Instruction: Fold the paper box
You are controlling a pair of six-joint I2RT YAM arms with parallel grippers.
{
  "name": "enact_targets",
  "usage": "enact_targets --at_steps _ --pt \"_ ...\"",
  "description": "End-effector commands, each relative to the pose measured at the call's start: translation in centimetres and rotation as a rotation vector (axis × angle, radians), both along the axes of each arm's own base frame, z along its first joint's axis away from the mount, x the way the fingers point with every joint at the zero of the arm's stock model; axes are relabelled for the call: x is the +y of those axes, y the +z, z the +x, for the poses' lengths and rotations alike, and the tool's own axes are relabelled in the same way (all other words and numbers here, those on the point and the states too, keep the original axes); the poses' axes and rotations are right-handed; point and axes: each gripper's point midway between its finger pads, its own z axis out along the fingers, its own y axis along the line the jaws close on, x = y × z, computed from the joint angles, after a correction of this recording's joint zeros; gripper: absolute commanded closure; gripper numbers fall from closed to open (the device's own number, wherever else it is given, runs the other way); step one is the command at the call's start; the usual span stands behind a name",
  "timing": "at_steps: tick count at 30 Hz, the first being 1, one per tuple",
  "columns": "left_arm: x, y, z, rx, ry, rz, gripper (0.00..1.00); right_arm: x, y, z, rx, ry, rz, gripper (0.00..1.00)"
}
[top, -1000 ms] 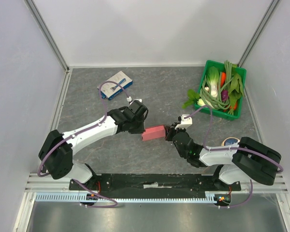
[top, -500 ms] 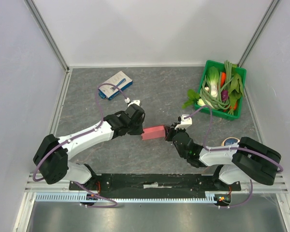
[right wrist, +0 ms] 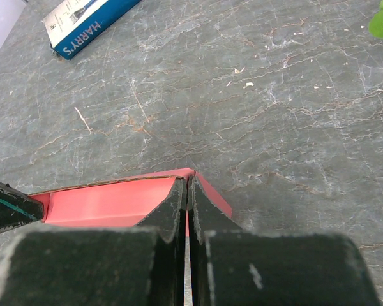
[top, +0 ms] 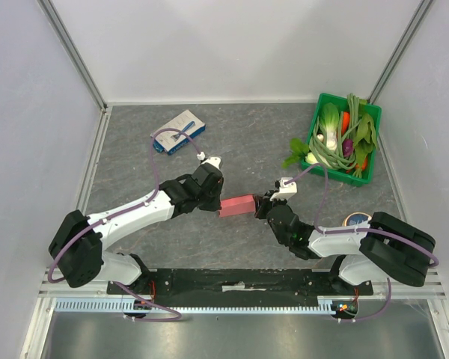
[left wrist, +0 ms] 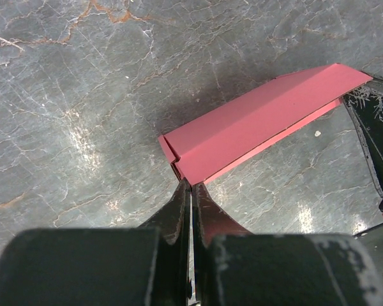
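Note:
The paper box is a pink-red card blank, folded into a flat long shape at the middle of the table. My left gripper is shut on its left end. My right gripper is shut on its right end. In the left wrist view the closed jaws meet the box's near corner, and its shadow falls on the table beside it. In the right wrist view the closed jaws pinch the box's upright edge, with red card showing on both sides.
A white-and-blue box lies at the back left and also shows in the right wrist view. A green basket of vegetables stands at the back right, with a leafy green spilling beside it. A small round object sits by the right arm.
My left arm has turned its wrist slightly, keeping the gripper shut on the box's left end. The box has stayed in place. The right arm has barely moved.

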Motion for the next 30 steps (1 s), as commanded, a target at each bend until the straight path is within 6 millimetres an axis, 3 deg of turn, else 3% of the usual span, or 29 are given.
enact_targets --at_steps 1,18,21,30 --pt "-1.7 0.0 -0.7 -0.02 -0.112 -0.029 0.98 0.4 -8.6 -6.4 0.284 0.238 -0.2 1.0" --pt "0.2 -1.5 -0.8 -0.027 -0.193 0.125 0.98 0.4 -8.7 -6.4 0.291 0.234 -0.197 1.0" --pt "-1.0 -0.5 -1.2 -0.01 -0.203 0.06 0.98 0.5 -8.6 -6.4 0.291 0.238 -0.195 1.0" --pt "-4.6 5.0 -0.8 0.014 -0.178 -0.183 0.98 0.6 -8.7 -6.6 0.294 0.247 -0.184 1.0"
